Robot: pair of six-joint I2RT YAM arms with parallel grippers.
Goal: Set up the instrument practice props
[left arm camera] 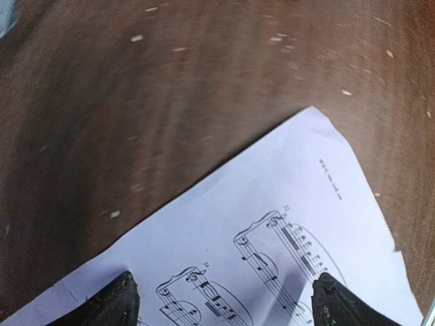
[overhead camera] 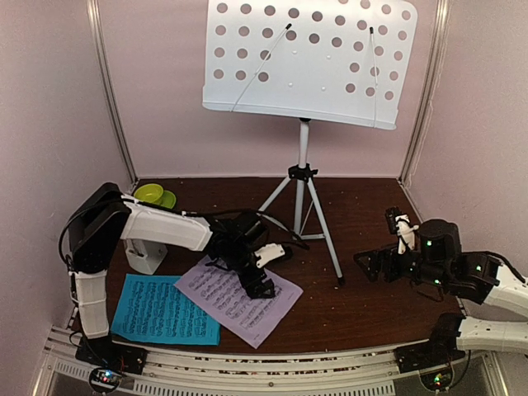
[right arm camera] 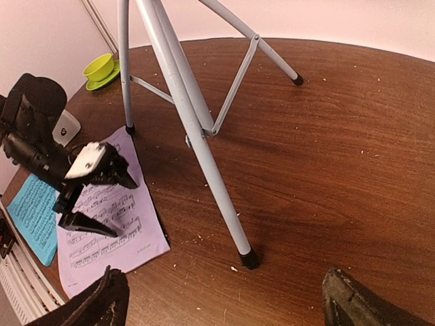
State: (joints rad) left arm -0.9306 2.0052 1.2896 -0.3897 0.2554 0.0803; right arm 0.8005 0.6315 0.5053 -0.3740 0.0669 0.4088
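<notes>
Wooden table point(overhead camera: 346, 322), lilac page point(overhead camera: 247, 318) edge under wide, empty left fingers point(left arm camera: 109, 302); right fingers point(right arm camera: 102, 302) likewise open and empty, but above bare wood.

A lime-green bowl point(overhead camera: 149, 192) sits on its matching saucer point(overhead camera: 169, 200) at the upper left of the frame, at the far corner of a dark wooden table point(overhead camera: 371, 214), near the pale pink back wall point(overhead camera: 165, 99). Pale specks point(left arm camera: 137, 38) dot the tabletop.
</notes>
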